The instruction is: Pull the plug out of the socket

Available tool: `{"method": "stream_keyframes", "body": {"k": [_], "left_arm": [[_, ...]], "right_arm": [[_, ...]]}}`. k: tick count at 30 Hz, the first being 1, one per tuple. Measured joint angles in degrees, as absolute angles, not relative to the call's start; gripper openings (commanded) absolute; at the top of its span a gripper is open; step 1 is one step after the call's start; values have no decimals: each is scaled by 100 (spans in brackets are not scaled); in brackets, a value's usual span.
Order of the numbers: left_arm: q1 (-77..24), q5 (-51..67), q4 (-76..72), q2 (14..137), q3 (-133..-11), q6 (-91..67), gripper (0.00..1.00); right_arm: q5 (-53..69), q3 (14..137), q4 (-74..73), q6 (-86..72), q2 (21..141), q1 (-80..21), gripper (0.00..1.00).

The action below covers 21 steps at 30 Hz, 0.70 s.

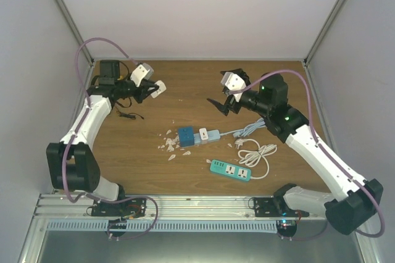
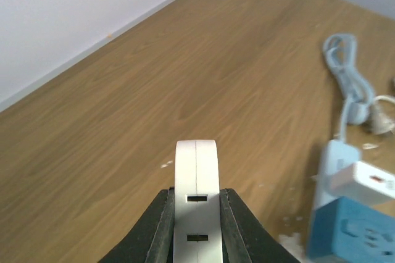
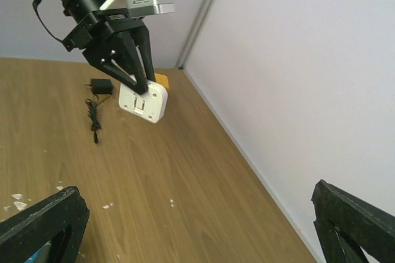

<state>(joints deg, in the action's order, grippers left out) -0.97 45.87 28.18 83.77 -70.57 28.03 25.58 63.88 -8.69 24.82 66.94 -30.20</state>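
Bare tabletop (image 1: 185,84) behind central power strip (image 1: 213,134)

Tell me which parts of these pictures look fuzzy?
Left wrist view: the white adapter in the left gripper is sharp, the blue block in the corner soft. Right wrist view: the fingers of the right gripper are dark and blurry. Top view: even light, white crumbs tiny.

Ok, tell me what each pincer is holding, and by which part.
Left pincer clamps the white plug by one end, the rest sticking out. Right pincer is open, holding nothing.
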Motion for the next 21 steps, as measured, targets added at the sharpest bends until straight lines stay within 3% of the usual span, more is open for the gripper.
{"method": "stream_keyframes", "body": {"k": [21], "left_arm": [[-58,1658,937,10401,-7109,4228,0]], "right_arm": [[1354,6442,-1979,3002,6667,-3017,100]]}}
